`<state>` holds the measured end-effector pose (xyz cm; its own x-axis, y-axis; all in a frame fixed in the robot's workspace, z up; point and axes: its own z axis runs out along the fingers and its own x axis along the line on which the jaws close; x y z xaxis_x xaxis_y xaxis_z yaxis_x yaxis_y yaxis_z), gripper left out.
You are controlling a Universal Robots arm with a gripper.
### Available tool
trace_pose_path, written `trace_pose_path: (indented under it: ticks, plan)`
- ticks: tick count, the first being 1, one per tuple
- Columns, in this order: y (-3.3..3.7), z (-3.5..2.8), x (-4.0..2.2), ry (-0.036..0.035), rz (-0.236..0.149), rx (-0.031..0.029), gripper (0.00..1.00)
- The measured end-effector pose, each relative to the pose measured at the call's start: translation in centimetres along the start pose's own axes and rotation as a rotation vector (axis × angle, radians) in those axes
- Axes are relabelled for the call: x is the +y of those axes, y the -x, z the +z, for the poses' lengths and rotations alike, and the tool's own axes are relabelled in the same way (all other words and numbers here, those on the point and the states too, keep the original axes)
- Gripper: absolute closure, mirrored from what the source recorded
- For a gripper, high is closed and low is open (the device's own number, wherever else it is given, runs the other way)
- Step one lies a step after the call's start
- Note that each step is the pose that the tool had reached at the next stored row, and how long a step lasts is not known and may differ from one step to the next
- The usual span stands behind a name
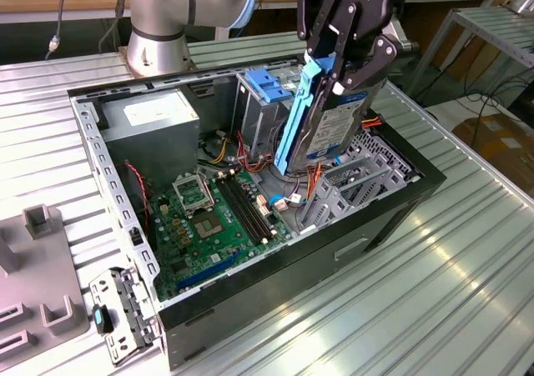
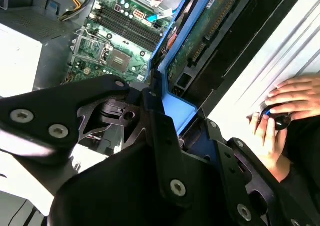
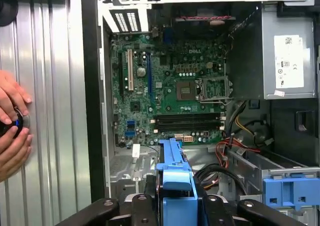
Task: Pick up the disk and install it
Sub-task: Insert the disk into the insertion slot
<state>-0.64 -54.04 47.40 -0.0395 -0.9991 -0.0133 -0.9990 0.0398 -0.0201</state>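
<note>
My gripper (image 1: 338,77) is clamped on the upper end of the disk (image 1: 334,130), one finger on each side of it and nearly closed. The disk hangs on edge, tilted, in the upper centre of the exterior view, label facing the frame's right and a blue rail (image 1: 296,117) along its left side. Its lower end dips into the open case (image 1: 108,172), above the loose cables beside the motherboard (image 1: 213,218). I cannot tell whether that end touches anything; it is probably clear.

So the pick-up is done, and I judge I am in the carrying part of the install, with the disk not yet seated. The cage (image 1: 265,84) with its blue top stands just left of the disk in that frame, close but apart.

Seating the disk calls for squaring its rails to the bay and keeping its lower corner off the red and orange wires.

A person's hands (image 3: 12,126) rest on the table at the left edge of the first wrist view, well outside the case.
</note>
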Motion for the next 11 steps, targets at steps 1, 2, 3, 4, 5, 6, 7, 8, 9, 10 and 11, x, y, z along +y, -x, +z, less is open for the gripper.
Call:
trace_pose_path:
  ticks: [1,2,3,4,5,6,7,8,9,10,11]
  plan:
    - [-0.89,0.22,-0.3,0.0,0.0,-0.0001,0.63]
    - [-1.44,0.29,-0.42,0.0001,0.0,0.0001,0.63]
    - [-1.69,0.34,-0.56,0.0001,0.0,0.0,0.63]
    - [-1.82,0.38,-0.81,0.0,0.0,0.0,0.63]
    - [-1.87,0.41,-1.06,0.0,0.0,0.0,0.63]
    - [-1.91,0.44,-1.31,0.0001,0.0,0.0001,0.63]
    - [-1.94,0.47,-1.57,0.0,0.0,0.0,0.63]
    - [-1.97,0.5,-1.86,0.0,0.0,-0.0001,0.63]
    - [-1.99,0.52,-2.14,0.0,0.0,0.0,0.63]
    - [-2.0,0.55,-2.42,0.0,0.0,-0.0002,0.63]
    - [-2.02,0.58,-2.74,0.0,0.0,0.0,0.63]
